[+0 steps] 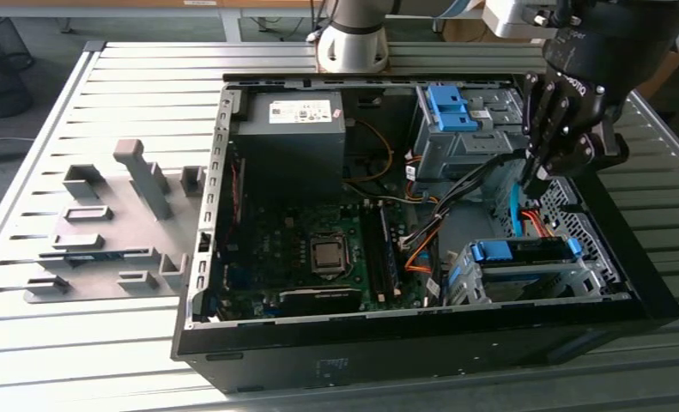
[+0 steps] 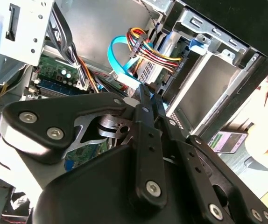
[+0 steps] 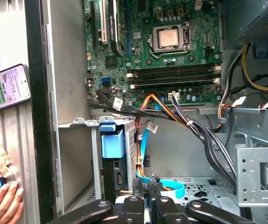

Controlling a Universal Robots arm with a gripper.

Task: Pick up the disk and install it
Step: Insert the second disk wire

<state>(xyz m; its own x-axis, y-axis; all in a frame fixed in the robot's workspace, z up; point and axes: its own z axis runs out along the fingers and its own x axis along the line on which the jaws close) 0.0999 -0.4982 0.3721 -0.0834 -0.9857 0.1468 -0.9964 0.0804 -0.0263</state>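
gripper: inside the open computer case at the exterior view's right, above the blue cable, jaws pressed together, holding nothing | disk: seated with its blue rails in the drive cage at the near right corner of the case | a person's hand rests outside the case wall

Exterior view looks down from high, well back of the gripper; both wrist views peer past it, close into the open computer case.
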